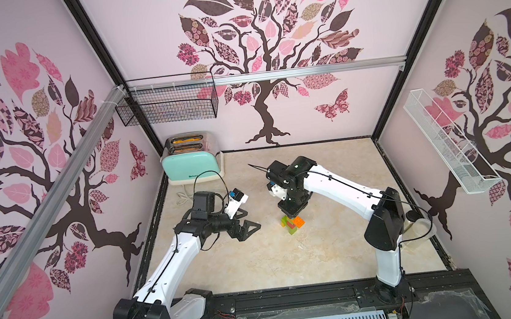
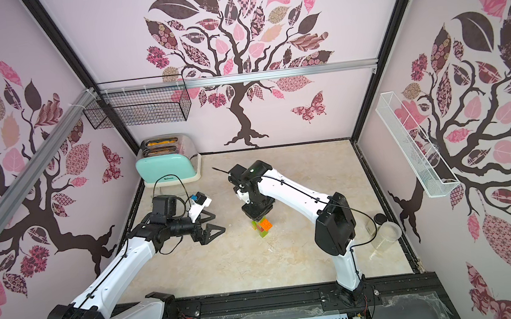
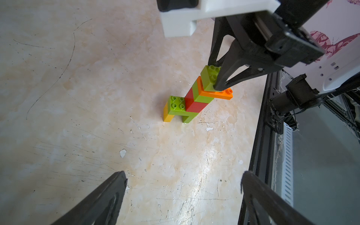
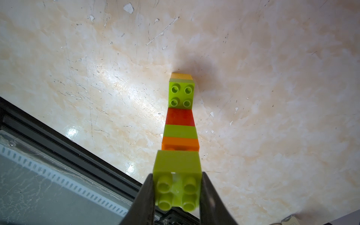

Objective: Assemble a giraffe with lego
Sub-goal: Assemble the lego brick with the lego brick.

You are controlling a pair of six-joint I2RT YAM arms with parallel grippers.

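The giraffe (image 1: 292,224) (image 2: 263,227) stands upright in the middle of the marble table, a small stack of lego. It has a yellow leg and a lime leg, a red middle and a long orange brick (image 3: 218,95). A lime-green top brick (image 4: 178,163) (image 3: 207,78) crowns it. My right gripper (image 4: 178,191) (image 1: 292,215) comes down from above and is shut on that top brick, one finger on each side. My left gripper (image 3: 184,185) (image 1: 252,219) hangs open to the left of the giraffe, apart from it, with nothing between its fingers.
A mint toaster (image 1: 192,163) stands at the back left corner. A clear jar (image 2: 386,235) and a black lid (image 2: 380,218) sit by the right wall. A black wire basket (image 1: 172,102) and a white one (image 1: 447,145) hang on the walls. A black rail (image 1: 293,297) runs along the table's front edge.
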